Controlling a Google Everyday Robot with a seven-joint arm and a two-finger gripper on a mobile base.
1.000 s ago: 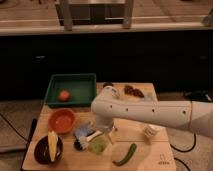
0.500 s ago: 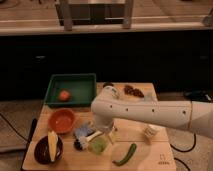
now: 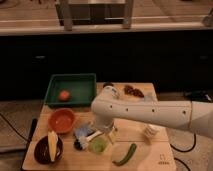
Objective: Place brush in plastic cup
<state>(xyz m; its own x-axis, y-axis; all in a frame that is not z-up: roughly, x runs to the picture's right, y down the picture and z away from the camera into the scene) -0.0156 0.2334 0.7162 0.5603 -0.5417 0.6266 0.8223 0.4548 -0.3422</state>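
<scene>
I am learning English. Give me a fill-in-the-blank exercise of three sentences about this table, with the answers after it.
1. The brush lies on the table beside the plastic cup; the sponge next to it is ____ in colour.
2. The round red item sits inside the green ____.
3. The claw hangs just right of the brush, at the end of the white ____.
Missing words: blue; tray; arm.

The white arm (image 3: 150,112) is reaching in from the right, bending downward, its claw (image 3: 109,133) hanging just beside the plastic cup (image 3: 98,145).
</scene>
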